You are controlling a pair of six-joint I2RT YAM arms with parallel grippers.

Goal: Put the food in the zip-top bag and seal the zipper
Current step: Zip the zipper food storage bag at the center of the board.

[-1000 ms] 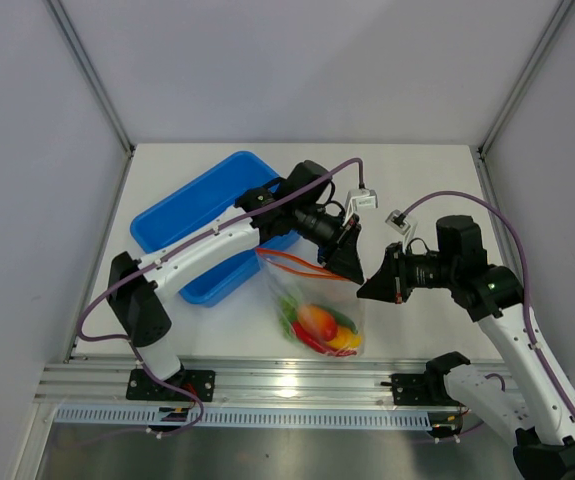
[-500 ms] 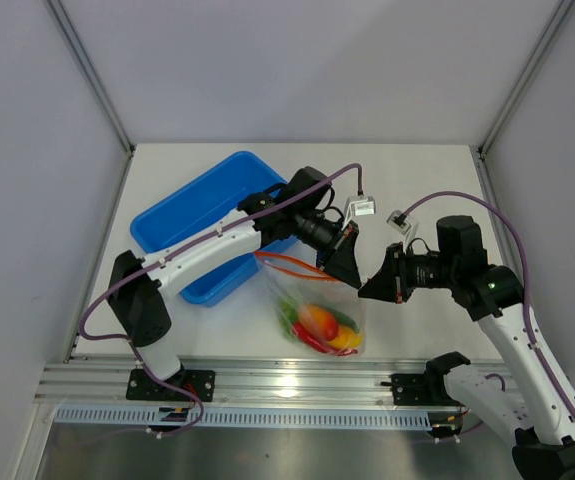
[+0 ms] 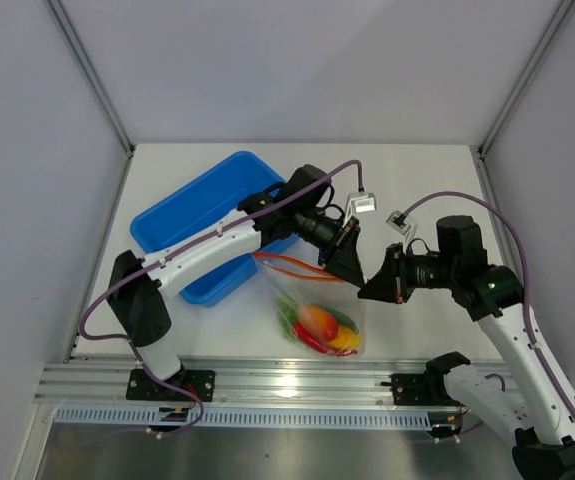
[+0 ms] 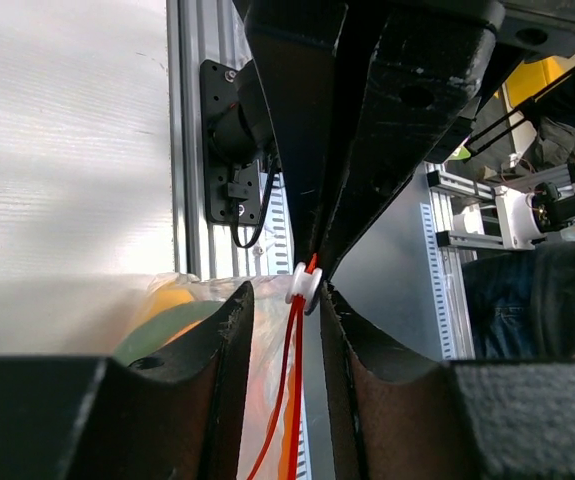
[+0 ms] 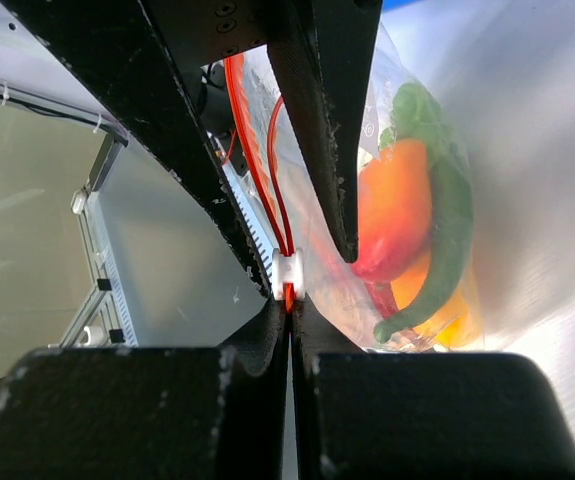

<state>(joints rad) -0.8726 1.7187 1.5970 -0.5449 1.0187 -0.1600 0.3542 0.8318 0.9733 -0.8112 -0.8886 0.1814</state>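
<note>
**Change from one second earlier.** In the top view, the left arm's wrist has turned slightly, and its white camera block sits a little lower. The right arm, bag, food and tray lie where they were.

**Task items.** The zip-top bag (image 3: 289,290) is held up over the table (image 3: 417,190) at 6 o'clock, near the arm bases. The food (image 3: 317,322) is inside it, bunched at the near end. The right wrist view shows a red-orange fruit (image 5: 392,215) and a green pepper (image 5: 449,235) through the plastic. The zipper (image 3: 292,262) runs along the far edge of the bag, from 9 o'clock to 3 o'clock.

**Right gripper (image 5: 289,310).**
- It reaches in from 3 o'clock.
- Its jaws are fully closed and pinch the red end of the zipper.
- The white slider (image 5: 289,270) sits just beyond the fingertips.

**Left gripper (image 4: 285,298).**
- It comes down from 10 o'clock.
- Its jaws stand at a narrow gap and straddle the zipper just behind the slider.
- Daylight shows between each of its fingers (image 4: 229,380) and the red strips, so nothing is clamped.

**Background.** The blue tray (image 3: 182,215) rests at 10 o'clock, beyond the bag and under the left arm.
</note>
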